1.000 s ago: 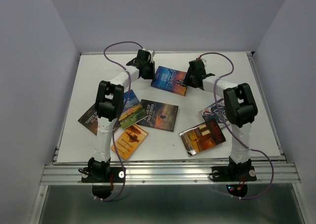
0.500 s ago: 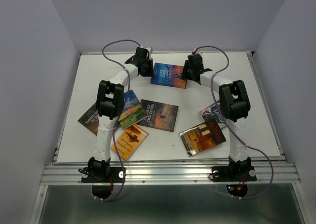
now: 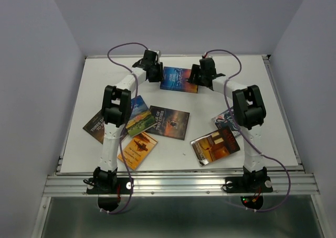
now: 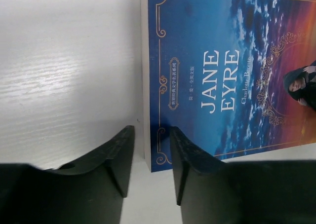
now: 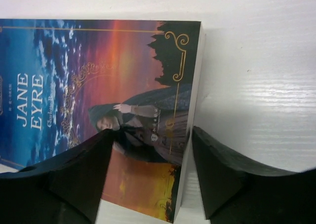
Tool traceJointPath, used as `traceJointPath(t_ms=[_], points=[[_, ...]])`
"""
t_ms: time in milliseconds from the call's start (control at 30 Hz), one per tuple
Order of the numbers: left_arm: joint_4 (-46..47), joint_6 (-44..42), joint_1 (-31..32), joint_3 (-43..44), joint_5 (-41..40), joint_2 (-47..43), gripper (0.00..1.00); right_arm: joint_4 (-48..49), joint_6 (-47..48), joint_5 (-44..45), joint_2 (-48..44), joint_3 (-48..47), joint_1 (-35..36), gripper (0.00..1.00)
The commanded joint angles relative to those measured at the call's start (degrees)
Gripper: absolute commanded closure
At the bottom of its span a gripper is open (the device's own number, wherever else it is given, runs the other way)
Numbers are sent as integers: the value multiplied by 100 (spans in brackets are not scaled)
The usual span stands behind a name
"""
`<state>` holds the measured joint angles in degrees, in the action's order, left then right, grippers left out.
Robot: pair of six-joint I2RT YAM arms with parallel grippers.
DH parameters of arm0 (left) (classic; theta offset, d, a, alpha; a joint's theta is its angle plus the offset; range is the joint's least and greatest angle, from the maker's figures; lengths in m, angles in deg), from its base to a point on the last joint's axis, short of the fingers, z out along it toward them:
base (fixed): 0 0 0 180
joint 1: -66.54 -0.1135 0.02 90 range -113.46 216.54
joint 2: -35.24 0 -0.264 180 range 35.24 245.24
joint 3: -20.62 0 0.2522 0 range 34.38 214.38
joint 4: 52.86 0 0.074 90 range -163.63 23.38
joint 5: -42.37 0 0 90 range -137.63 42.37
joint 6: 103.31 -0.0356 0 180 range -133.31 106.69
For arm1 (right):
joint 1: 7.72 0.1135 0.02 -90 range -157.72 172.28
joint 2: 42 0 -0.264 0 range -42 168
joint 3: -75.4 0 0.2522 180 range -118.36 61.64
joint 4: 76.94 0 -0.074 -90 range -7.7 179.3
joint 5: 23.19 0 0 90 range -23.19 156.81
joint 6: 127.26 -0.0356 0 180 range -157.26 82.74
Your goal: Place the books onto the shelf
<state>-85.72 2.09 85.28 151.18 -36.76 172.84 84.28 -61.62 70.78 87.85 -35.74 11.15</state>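
Top external view showed the Jane Eyre book (image 3: 179, 79) lying flat at the far middle of the table (image 3: 262, 86), apart from the other books (image 3: 169, 122). The left gripper (image 3: 158, 75) stood at its left edge, jaws slightly parted. The right gripper (image 3: 195, 79) straddled its right edge, jaws wide, neither clamping it.

Pair of arms: white tubular links (image 3: 109, 143), blocky black joint housings (image 3: 116, 104), round black bases (image 3: 107, 179). Thin purple cables (image 3: 127, 43), one per arm. Matte black wedge-shaped fingers (image 4: 116, 160).
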Motion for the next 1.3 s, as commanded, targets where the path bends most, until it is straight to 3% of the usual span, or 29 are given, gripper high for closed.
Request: traceJointPath(t_ms=[0, 33, 67, 133, 267, 400, 500, 733, 967, 1100, 1267], points=[[-323, 25, -90, 108, -357, -1129, 45, 194, 273, -54, -705, 272, 73, 21], [-297, 25, -90, -15, -410, -1304, 39, 194, 361, -54, -958, 351, 73, 8], [-262, 42, -90, -155, -463, -1489, 29, 185, 414, -54, -1082, 430, 73, 1], [-87, 147, -90, -761, -708, -2138, 1, 176, 476, -45, -1364, 720, 73, 0], [169, 542, -116, -1912, -1025, -3238, 1, 141, 590, -518, -2005, 1265, 73, 0], [257, 1104, -169, -3099, -1623, -4387, 1, -25, 871, -1886, -2349, 1643, 73, 0], [397, 1553, -265, -4153, -1798, -5099, 1, -315, 1301, -2669, -2341, 1652, 248, 0], [749, 2309, -704, -6349, -1677, -6376, 1, -702, 1926, -3403, -1937, 1065, 1021, 0], [882, 2344, -837, -7188, -1210, -7089, 1, -1520, 2883, -3481, -1427, 511, 1356, 0], [1012, 2564, -855, -7591, -1281, -7300, 1, -1502, 2788, -3938, -997, 64, 1479, 0], [1276, 2951, -1021, -7979, -1237, -7142, 1, -1494, 2129, -3860, -101, -938, 1777, 0]])
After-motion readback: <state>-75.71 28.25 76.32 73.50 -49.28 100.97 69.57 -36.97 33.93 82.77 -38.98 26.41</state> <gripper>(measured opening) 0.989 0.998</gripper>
